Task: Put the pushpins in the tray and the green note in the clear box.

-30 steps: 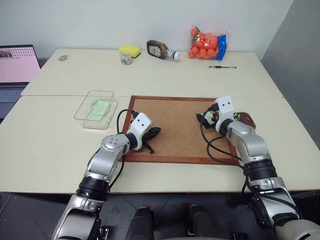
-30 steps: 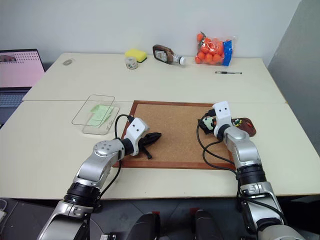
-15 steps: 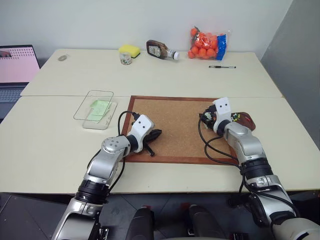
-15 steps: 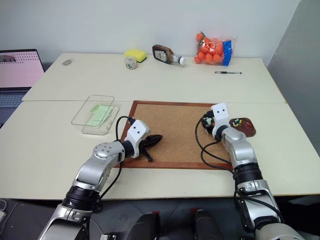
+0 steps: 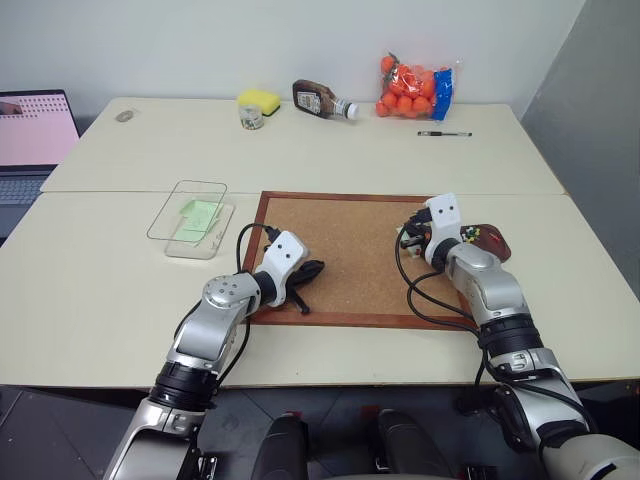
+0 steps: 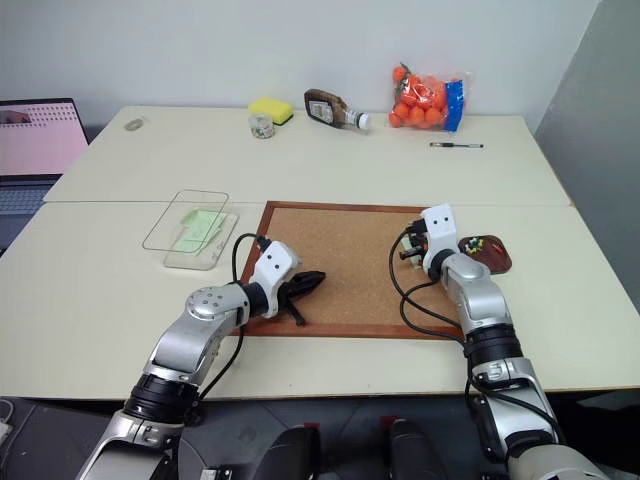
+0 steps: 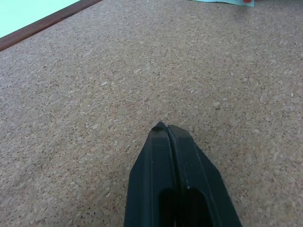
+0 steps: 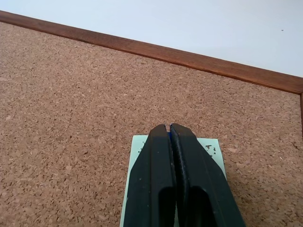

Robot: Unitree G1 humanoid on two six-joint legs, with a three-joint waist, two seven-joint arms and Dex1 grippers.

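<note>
A pale green note (image 8: pixel 210 146) lies on the cork board (image 5: pixel 345 250), near its right edge. My right gripper (image 8: pixel 169 126) is shut just over the note, and a thin bluish sliver shows between its tips. I cannot tell if that sliver is a pushpin. A red pushpin (image 7: pixel 246 1) sits on the note's edge (image 7: pixel 218 1). The dark reddish tray (image 5: pixel 492 240) with coloured pins sits just right of my right gripper (image 5: pixel 408 235). My left gripper (image 5: pixel 306 270) is shut and empty over the board's left part. The clear box (image 5: pixel 192 218) stands left of the board with a green sheet inside.
At the back of the table are a yellow sponge (image 5: pixel 260 99), a small jar (image 5: pixel 252 117), a lying bottle (image 5: pixel 322 98), a bag of oranges (image 5: pixel 415 88) and a pen (image 5: pixel 444 133). A laptop (image 5: pixel 30 140) is at the far left.
My right gripper has closed its fingers over the green note. The left gripper has stayed shut in the same spot.
</note>
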